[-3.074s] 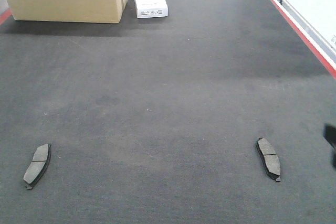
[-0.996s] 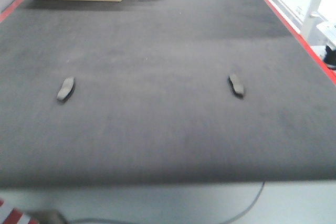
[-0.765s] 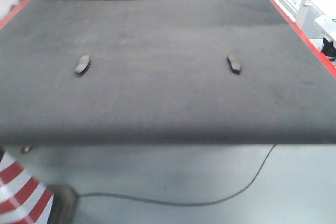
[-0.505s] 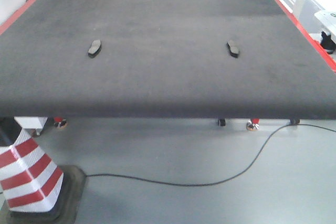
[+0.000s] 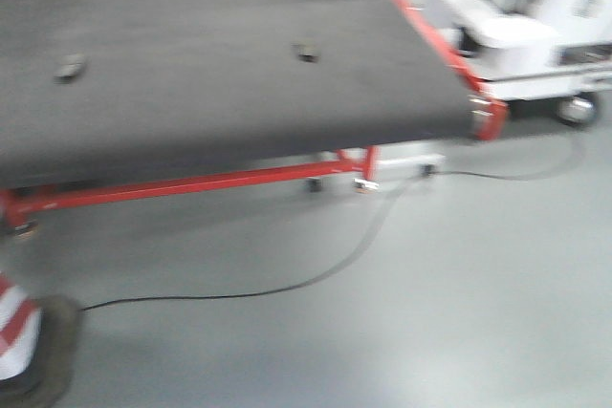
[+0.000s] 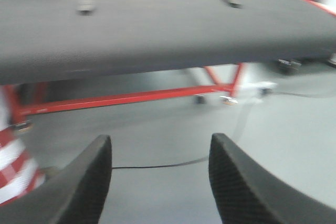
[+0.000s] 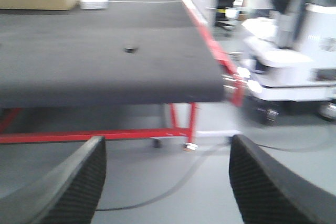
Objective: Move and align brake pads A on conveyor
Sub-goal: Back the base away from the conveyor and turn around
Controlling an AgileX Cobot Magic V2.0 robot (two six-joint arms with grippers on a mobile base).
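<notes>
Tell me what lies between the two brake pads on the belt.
Nothing: only bare conveyor belt separates the left pad and the right pad, clearest in the front-facing view.

smooth grey floor (image 5: 459,312), black cable (image 5: 287,286) trailing across it, striped cone (image 5: 11,332), white wheeled cart (image 5: 526,35)

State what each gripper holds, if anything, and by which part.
Nothing: left gripper and right gripper are open, empty; two brake pads lie on the conveyor.

A cone (image 5: 13,327) and cable (image 5: 287,286) obstruct floor (image 5: 430,312) before conveyor (image 5: 220,74).
</notes>
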